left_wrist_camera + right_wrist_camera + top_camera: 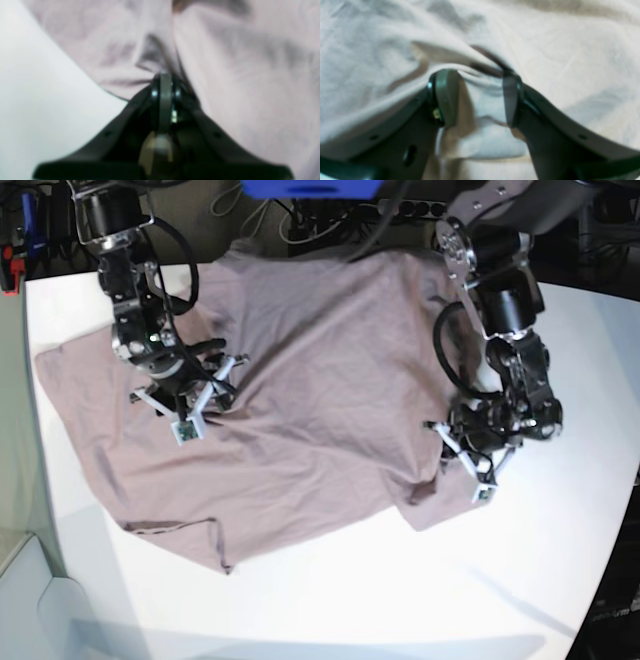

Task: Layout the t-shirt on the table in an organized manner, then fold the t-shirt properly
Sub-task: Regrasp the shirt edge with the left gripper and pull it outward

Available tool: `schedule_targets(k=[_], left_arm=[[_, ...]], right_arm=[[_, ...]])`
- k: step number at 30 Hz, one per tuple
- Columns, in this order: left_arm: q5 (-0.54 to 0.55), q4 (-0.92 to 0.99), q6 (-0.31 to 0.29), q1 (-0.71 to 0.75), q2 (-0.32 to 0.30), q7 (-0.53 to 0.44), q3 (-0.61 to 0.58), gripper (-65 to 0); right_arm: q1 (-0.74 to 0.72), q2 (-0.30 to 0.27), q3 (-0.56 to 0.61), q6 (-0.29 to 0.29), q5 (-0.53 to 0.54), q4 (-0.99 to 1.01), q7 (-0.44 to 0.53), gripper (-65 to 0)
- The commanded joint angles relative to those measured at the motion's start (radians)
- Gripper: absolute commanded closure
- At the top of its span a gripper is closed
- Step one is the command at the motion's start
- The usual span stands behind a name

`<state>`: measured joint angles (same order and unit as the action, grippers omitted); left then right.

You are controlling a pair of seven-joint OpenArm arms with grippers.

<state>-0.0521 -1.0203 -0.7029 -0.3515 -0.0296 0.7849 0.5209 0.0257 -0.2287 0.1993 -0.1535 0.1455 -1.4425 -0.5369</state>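
T-shirt [310, 380] plain, no print

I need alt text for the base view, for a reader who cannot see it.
A mauve-pink t-shirt lies spread but wrinkled on a white table. The left gripper is shut on the t-shirt's edge at the view's right, and the right gripper rests open on the cloth at the view's left.

white tabletop [400, 600] carrying mauve-pink t-shirt [310, 370], lying spread and wrinkled across most of it, one sleeve reaching toward near edge; near strip of tabletop showing bare.
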Motion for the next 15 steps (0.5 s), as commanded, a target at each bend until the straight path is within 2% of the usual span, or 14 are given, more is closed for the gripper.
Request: schedule_targets(k=[1,4,7,15], left_arm=[[-0.039,0.016,0.005,-0.027,-0.026,-0.014,0.0,-0.4],[-0.114,0.087,0.005,-0.051,-0.077,-0.109,0.002,-0.4],[-0.124,0.15,0.005,-0.093,-0.129,-0.164,0.002,-0.4],[-0.128,0.203,0.005,-0.266,-0.195,-0.183,-0.002,-0.4]], right_arm=[[0.0,-0.004,-0.001,0.01,-0.008,-0.001,-0.038,-25.8],[0.0,-0.005,-0.001,0.01,-0.008,-0.001,-0.038,-25.8],[0.0,-0.005,-0.001,0.01,-0.008,-0.001,-0.038,-25.8],[0.003,-0.005,-0.001,0.01,-0.01,0.001,-0.039,-25.8]])
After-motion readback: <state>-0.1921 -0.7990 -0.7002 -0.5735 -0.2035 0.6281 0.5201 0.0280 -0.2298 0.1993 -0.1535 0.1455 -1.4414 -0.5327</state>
